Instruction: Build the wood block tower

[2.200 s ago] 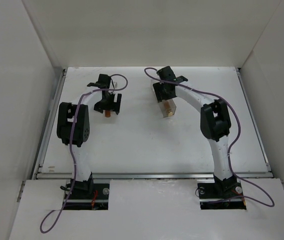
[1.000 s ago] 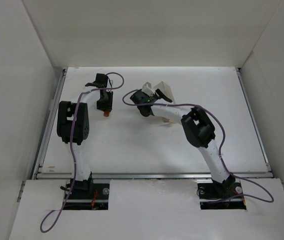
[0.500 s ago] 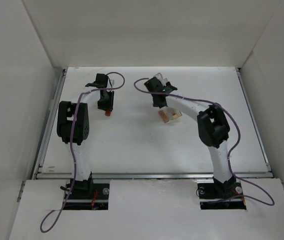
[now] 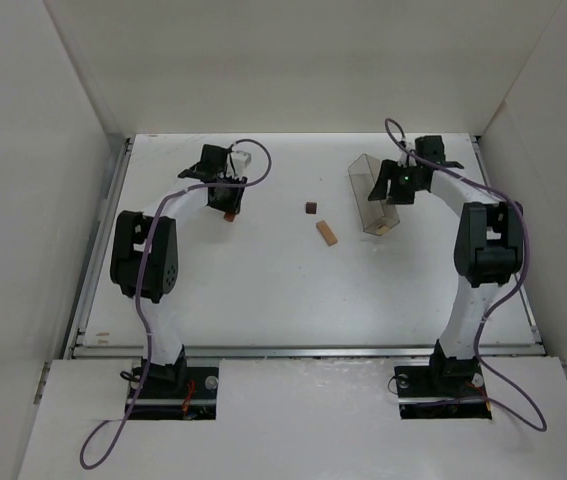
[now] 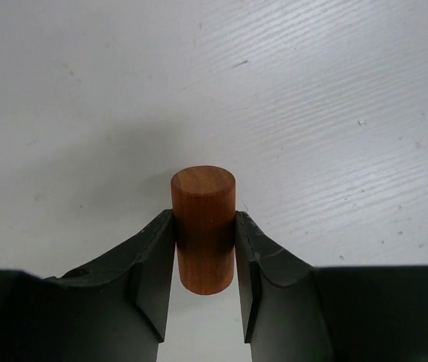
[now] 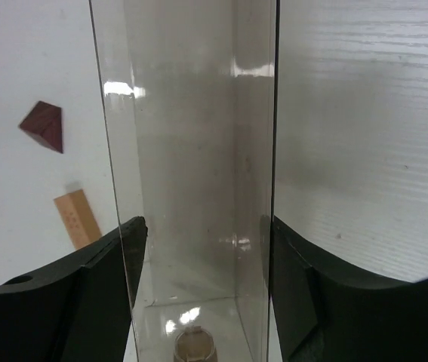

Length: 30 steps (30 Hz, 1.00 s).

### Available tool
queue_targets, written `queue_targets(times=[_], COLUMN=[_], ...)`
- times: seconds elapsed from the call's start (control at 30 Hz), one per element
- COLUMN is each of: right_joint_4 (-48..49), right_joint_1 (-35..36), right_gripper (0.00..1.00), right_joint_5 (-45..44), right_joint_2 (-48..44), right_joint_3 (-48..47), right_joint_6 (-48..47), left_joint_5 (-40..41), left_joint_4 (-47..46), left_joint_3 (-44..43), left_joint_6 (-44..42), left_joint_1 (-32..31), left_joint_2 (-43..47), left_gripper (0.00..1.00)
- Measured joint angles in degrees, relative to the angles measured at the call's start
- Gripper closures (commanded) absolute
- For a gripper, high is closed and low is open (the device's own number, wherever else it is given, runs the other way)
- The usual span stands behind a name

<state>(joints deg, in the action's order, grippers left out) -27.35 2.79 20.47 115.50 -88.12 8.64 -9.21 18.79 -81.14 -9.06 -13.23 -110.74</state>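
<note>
Left gripper (image 5: 204, 249): jaws closed on an orange-brown wooden cylinder (image 5: 203, 219), one finger pressed to each side, the flat end face pointing away from the wrist. From above, this gripper (image 4: 225, 195) sits over the far left part of the white table (image 4: 263, 290), with the cylinder (image 4: 230, 215) showing at its tip. Whether the cylinder touches the table cannot be told.

Right gripper (image 6: 202, 249): jaws set wide and clamped on the two outer walls of a clear plastic box (image 6: 198, 151). From above, this gripper (image 4: 400, 180) is at the far right and the box (image 4: 368, 190) is tilted.

Loose on the table between the two grippers are a dark red-brown wedge (image 4: 310, 208) and a pale tan bar (image 4: 326, 232). They lie near each other but not touching, the wedge farther back. Both show left of the box in the right wrist view: wedge (image 6: 44, 124), bar (image 6: 78, 217).
</note>
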Motion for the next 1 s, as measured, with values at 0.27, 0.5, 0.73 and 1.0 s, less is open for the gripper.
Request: queue_targets(times=[0.27, 0.5, 0.73, 1.0], right_joint_4=[2.3, 2.0, 0.3, -2.9], right_joint_1=[-5.5, -6.6, -10.0, -12.4], right_gripper=[0.48, 0.3, 0.0, 0.0], right_joint_5=[17.5, 19.1, 18.0, 10.5], right_joint_2=[5.0, 5.3, 5.6, 5.2], right_joint_3=[-0.8, -1.1, -1.2, -3.3], right_joint_6=[1.8, 1.9, 2.0, 2.1], left_joint_5=[-2.3, -7.3, -9.0, -10.3], left_joint_4=[-7.5, -14.1, -14.9, -16.4], left_joint_3=[2.0, 6.3, 12.1, 17.4], left_joint_6=[-12.7, -19.2, -24.2, -27.0], left_joint_1=[-2.5, -7.3, -9.8, -12.3], left_joint_2=[7.1, 17.6, 22.2, 29.2], left_gripper=[1.0, 1.0, 1.0, 1.0])
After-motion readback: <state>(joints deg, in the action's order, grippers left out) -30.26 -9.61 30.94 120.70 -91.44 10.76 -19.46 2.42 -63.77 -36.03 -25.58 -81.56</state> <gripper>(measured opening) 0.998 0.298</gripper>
